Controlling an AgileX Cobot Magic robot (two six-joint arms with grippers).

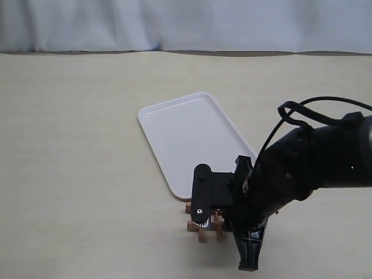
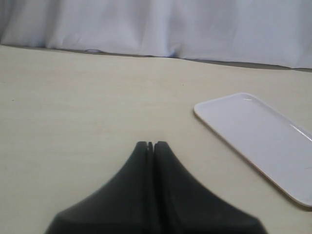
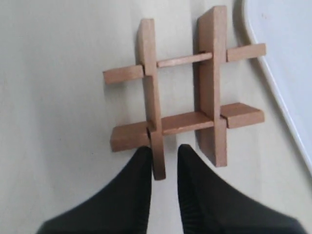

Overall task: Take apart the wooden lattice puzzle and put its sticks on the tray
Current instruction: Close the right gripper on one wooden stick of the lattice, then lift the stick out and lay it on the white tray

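The wooden lattice puzzle (image 3: 183, 122) lies assembled as a "#" on the table, just off the near short end of the white tray (image 1: 192, 136). My right gripper (image 3: 163, 148) is lowered over it and open. Its fingers straddle the near end of one upright stick (image 3: 153, 112); one finger touches the stick and the other stands a small gap away. In the exterior view the right gripper (image 1: 204, 224) covers most of the puzzle (image 1: 201, 235). My left gripper (image 2: 150, 144) is shut on nothing, above bare table, with the tray (image 2: 263, 136) off to its side.
The tray's rim (image 3: 273, 83) runs close beside the puzzle's outer stick ends. A pale curtain (image 1: 186, 23) closes off the far edge of the table. The right arm's cable (image 1: 302, 113) loops above the arm.
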